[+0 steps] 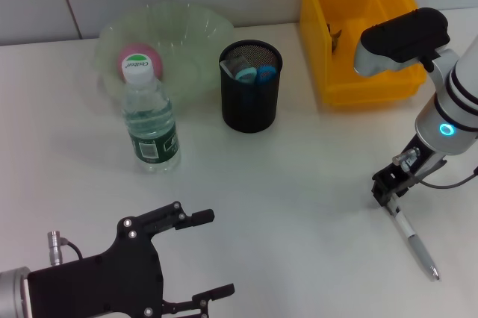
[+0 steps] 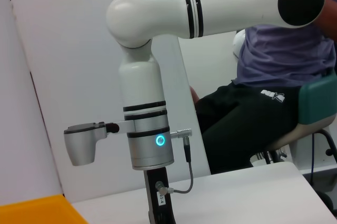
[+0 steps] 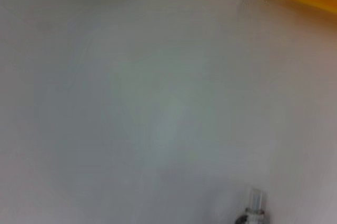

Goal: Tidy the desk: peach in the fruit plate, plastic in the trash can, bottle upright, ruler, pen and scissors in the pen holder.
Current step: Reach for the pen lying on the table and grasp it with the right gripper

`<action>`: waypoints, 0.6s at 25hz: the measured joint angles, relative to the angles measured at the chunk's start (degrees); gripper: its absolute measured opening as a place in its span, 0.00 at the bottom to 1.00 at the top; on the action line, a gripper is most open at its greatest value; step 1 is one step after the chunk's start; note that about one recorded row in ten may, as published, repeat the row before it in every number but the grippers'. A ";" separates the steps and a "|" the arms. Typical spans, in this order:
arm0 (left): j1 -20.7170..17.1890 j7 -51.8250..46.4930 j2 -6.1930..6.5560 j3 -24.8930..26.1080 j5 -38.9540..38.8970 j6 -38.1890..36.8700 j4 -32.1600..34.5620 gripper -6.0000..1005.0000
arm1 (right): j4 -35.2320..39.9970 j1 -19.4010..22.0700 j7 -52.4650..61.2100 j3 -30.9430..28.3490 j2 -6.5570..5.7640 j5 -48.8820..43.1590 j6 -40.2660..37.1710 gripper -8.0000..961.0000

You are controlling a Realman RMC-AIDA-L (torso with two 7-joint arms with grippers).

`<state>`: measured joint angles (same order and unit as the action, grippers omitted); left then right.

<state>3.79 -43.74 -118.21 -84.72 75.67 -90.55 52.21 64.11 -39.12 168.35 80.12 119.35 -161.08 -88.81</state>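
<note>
White table (image 1: 299, 184), pale wall behind it. Landmark: black mesh pen holder (image 1: 250, 86), standing upright toward the back of the table.

- Scissors (image 1: 258, 74), blue handles, already inside the pen holder beside another item I cannot identify.
- Clear fruit plate (image 1: 190, 38) just left of the pen holder, pink peach (image 1: 138, 57) in it.
- Water bottle (image 1: 149, 120) upright, left of and in front of the pen holder, near the plate's front edge.
- Yellow bin (image 1: 358, 27) right of the pen holder at the back; contents unclear.
- Pen (image 1: 414, 242) flat on the table, well right of and in front of the pen holder.

A seated person (image 2: 263, 77) shows in the left wrist view behind the right arm.

Right gripper (image 1: 390, 192) points down at the pen's far end, fingers low at the table; whether they grip the pen, cannot tell.

Left gripper (image 1: 198, 258) is well in front of the pen holder, fingers spread wide, holding nothing.
</note>
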 joint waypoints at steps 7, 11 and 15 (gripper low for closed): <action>0.13 0.01 0.00 0.10 0.00 -0.24 0.00 0.78 | -1.09 -0.24 -0.13 -0.18 -0.10 -0.05 0.50 0.31; 0.08 0.05 0.00 0.20 0.00 -0.40 0.00 0.78 | -2.99 -1.04 -0.27 0.11 -0.17 -0.16 1.00 0.30; 0.05 0.06 0.00 0.17 0.00 -0.52 0.00 0.78 | -3.17 -1.22 -0.37 0.50 -0.12 -0.21 1.13 0.29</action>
<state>3.84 -43.68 -118.21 -84.55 75.67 -91.07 52.20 60.94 -40.33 167.98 80.62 119.23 -161.29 -87.68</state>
